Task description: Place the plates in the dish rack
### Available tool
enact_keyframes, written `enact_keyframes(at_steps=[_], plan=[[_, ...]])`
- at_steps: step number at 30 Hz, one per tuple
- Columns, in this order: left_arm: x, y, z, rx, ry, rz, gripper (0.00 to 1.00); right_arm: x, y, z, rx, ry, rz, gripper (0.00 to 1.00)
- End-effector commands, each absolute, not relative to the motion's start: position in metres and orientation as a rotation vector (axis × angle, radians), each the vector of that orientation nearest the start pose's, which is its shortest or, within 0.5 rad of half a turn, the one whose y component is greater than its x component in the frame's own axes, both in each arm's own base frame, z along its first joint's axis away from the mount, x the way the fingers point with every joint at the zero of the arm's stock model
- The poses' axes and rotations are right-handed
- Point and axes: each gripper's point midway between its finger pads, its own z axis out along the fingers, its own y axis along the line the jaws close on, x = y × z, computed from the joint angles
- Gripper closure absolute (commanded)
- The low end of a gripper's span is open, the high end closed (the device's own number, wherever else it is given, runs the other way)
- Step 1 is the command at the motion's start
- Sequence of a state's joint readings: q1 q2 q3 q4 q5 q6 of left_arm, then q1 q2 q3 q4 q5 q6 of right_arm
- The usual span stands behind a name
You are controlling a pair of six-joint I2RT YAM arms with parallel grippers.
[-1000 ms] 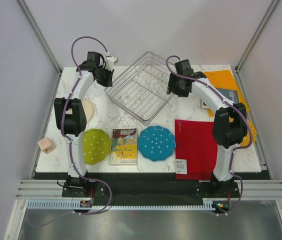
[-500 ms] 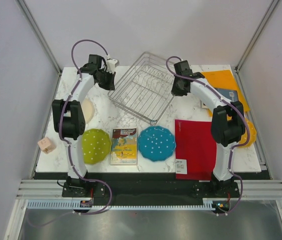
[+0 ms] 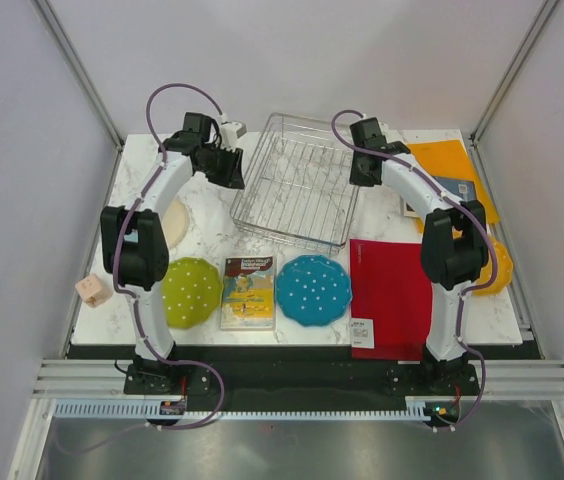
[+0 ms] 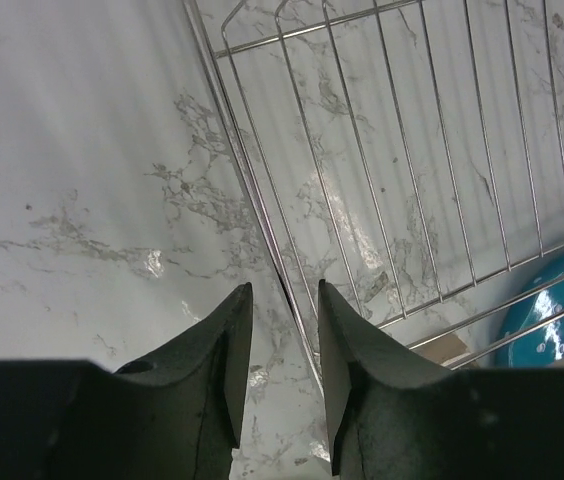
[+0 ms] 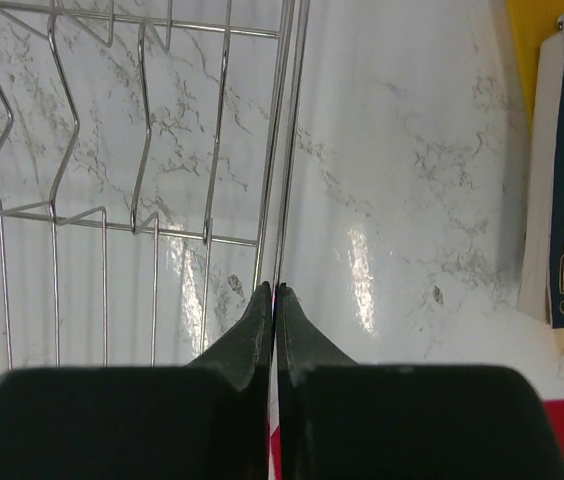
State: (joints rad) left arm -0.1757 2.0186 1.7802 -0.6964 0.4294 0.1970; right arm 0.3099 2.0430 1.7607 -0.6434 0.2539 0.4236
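The right gripper (image 5: pixel 275 290) is pinched tight on the thin silver rim wire of the dish rack (image 5: pixel 284 150). The left gripper (image 4: pixel 284 290) straddles the opposite rim, fingers apart. The marble table (image 4: pixel 82 150) shows through the wire grid. The glossy dotted teal plate (image 4: pixel 552 320) lies right of the left gripper, beyond the rack.

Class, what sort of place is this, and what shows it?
Probably a robotics test cell, not a kitchen: left arm and right arm bolted to a marble-look table, plain white panels around it, and a dish rack, green plate and teal plate laid out as props.
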Motion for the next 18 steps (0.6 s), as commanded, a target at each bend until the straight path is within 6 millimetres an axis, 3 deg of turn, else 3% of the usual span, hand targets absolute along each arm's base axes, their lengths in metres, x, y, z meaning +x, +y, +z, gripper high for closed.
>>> enact_keyframes(at_steps=[1, 7, 14, 18], plan=[[0.479, -0.173, 0.164, 0.632, 2.303, -0.592, 0.61, 0.530, 0.126, 0.141, 0.130, 2.340, -0.036, 1.00], [0.487, -0.181, 0.158, 0.645, 2.307, -0.580, 0.61, 0.552, 0.123, 0.148, 0.123, 2.297, -0.053, 1.00], [0.494, -0.193, 0.148, 0.674, 2.312, -0.557, 0.61, 0.563, 0.107, 0.135, 0.162, 2.301, -0.078, 1.00], [0.498, -0.199, 0.145, 0.686, 2.308, -0.549, 0.61, 0.575, 0.105, 0.143, 0.166, 2.266, -0.067, 1.00]])
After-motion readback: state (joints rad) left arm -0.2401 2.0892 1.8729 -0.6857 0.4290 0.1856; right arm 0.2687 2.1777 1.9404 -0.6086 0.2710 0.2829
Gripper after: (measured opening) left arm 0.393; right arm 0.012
